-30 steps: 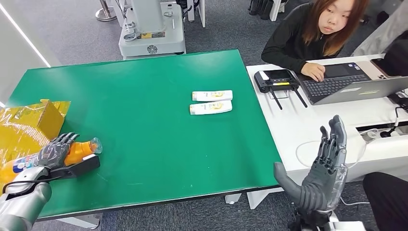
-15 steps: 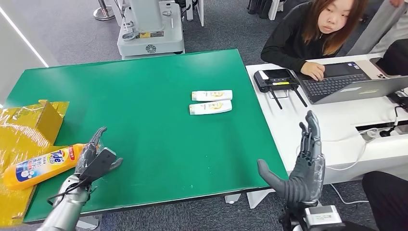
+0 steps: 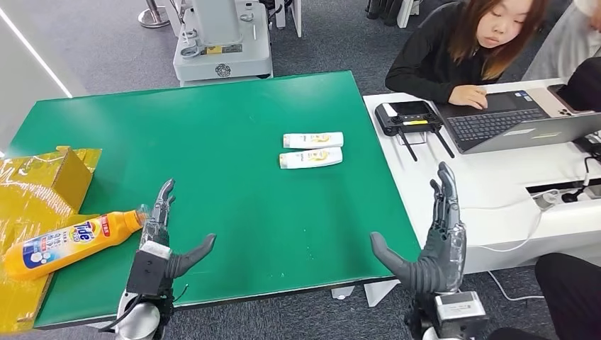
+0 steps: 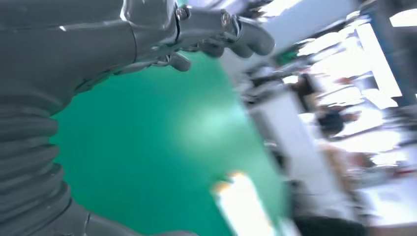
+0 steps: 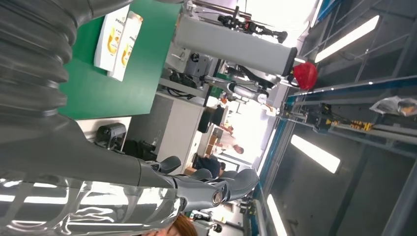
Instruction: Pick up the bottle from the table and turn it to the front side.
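Bottle: the orange bottle [image 3: 71, 241] lies on its side at the 8 o'clock corner of the green desk [image 3: 234, 198], label up, cap end pointing toward 3 o'clock, base end over the yellow packaging [image 3: 35, 184].
Left hand: my left hand [image 3: 159, 237] is raised well above the desk, at the cap's 4 o'clock in the head view, fingers spread and released, holding nothing.
Change: one second ago this hand was clasped over the bottle; it has since let go and drawn back toward the desk's near edge. The bottle now rests free with its printed face showing.
Right hand: my right hand [image 3: 436, 241] stands upright off the 5 o'clock corner of the desk, released, and has drifted slightly inward.
Other items: two white shampoo bottles [image 3: 312, 149] lie side by side toward the desk's right edge, untouched.
Task reading: I judge the turn complete for this bottle; the release reads as deliberate placement.
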Controlling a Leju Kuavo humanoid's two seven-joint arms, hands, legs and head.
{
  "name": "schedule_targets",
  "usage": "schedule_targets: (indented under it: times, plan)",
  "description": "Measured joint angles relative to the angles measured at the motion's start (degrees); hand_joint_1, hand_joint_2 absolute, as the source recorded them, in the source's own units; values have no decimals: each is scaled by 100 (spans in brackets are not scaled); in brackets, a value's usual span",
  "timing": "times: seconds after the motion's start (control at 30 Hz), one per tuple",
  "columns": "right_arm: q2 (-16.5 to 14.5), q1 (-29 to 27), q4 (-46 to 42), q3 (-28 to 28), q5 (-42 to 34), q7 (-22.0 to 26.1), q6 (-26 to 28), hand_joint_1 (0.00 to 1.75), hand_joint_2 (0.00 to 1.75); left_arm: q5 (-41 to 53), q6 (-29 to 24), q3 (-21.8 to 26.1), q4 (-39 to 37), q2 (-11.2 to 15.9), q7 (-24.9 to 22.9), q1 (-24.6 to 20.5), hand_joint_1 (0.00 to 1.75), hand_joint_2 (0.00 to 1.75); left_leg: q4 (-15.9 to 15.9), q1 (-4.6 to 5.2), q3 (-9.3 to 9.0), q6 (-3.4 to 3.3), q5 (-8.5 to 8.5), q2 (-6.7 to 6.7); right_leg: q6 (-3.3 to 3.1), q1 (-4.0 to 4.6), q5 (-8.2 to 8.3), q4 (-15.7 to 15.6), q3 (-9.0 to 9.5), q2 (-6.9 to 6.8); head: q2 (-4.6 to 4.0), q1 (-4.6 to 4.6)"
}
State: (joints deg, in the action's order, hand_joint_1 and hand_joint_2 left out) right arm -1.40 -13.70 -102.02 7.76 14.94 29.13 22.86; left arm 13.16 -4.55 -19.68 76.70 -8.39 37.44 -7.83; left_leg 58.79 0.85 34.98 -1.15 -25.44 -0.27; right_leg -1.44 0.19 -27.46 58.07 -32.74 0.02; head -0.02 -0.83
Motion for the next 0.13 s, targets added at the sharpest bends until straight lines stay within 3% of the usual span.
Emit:
schedule_targets:
  times: [0.13]
  plan:
    - [0, -116, -140, 66, -80, 73, 110, 0, 175, -269, 178, -187, 495, -97, 68, 158, 0, 175, 0, 0, 0, 2, -3, 2, 0, 0, 0, 0, -1, 2, 0, 0]
